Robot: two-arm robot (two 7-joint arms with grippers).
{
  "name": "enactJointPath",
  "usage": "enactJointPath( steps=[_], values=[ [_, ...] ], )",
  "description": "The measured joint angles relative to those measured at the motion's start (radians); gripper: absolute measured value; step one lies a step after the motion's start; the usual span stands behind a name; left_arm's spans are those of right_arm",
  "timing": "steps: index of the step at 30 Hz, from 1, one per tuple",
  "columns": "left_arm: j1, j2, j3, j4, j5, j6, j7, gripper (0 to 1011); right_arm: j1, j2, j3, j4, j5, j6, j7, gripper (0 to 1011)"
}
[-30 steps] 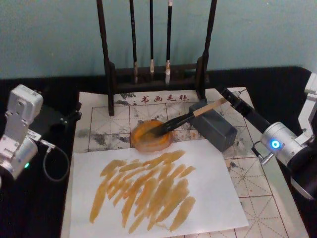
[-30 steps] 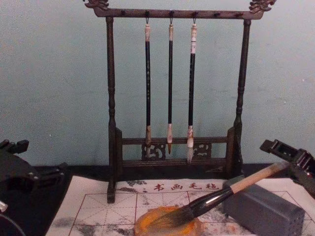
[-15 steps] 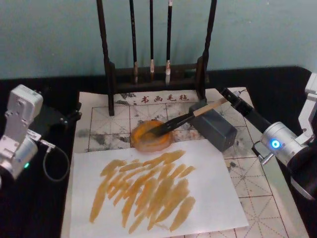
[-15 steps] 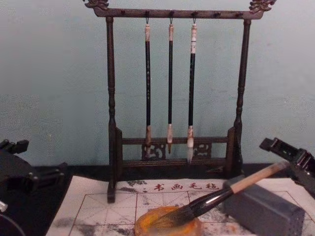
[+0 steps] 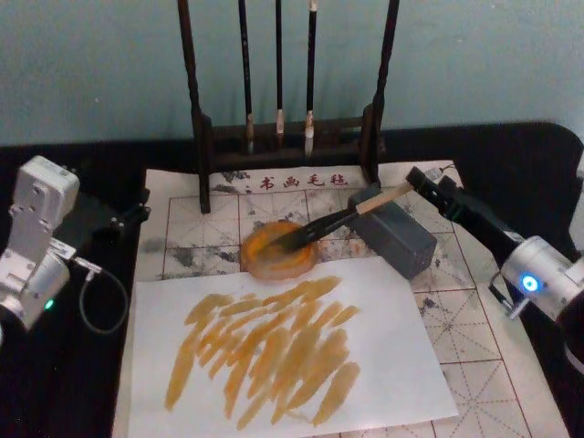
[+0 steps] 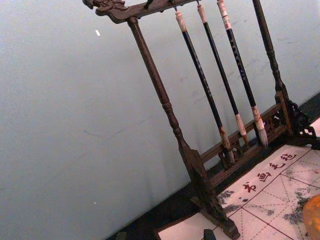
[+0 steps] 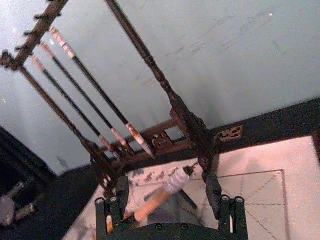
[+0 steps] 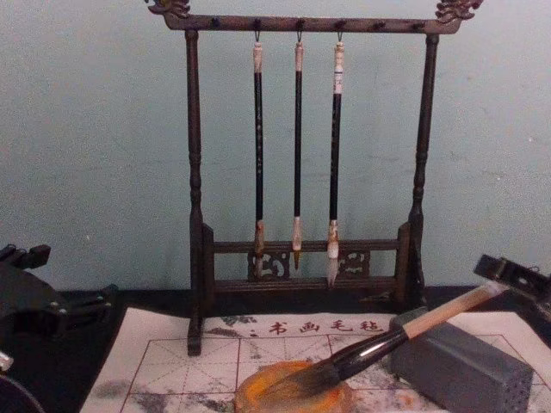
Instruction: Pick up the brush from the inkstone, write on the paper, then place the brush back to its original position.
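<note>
in the head view, the brush (image 5: 339,217) lies with its dark tuft on the round orange inkstone (image 5: 278,249) and its pale handle leaning over the top of the grey block (image 5: 398,236). my right gripper (image 5: 426,181) is just at the handle's end, near the back right of the grid paper (image 5: 474,347). a white sheet (image 5: 383,365) covered with orange strokes lies on the grid paper, in front of the inkstone. my left gripper (image 5: 137,212) is parked off the paper's left edge; its fingers are apart.

in the left wrist view, i see the dark wooden rack (image 6: 172,125) with three thin brushes (image 6: 220,87) hanging, and a corner of the grid paper (image 6: 270,200) with red characters.

in the right wrist view, my right gripper (image 7: 168,194) has its fingers (image 7: 213,192) wide apart, and the brush (image 7: 162,195) end with the whitish cap sits between them without touching either finger.

in the chest view, the brush (image 8: 379,347) slopes up from the inkstone (image 8: 293,397) across the grey block (image 8: 461,370), and my right gripper (image 8: 514,277) is at the handle's upper end. the rack (image 8: 306,155) stands behind.
</note>
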Motion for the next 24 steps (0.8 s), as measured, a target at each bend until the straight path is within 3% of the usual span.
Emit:
enactJointPath(
  steps=[11,19,24],
  values=[
    [0.000,0.000,0.000,0.000,0.000,0.000,0.000,1001,-0.081,0.072,0.005,-0.069,-0.160,-0.104,-0.024,1000],
    [0.000,0.000,0.000,0.000,0.000,0.000,0.000,1001,-0.087,0.082,-0.005,-0.040,-0.321,-0.201,-0.083,1000],
    [0.000,0.000,0.000,0.000,0.000,0.000,0.000,1001,-0.086,0.076,-0.005,-0.027,-0.367,-0.225,-0.102,1000]
  ],
)
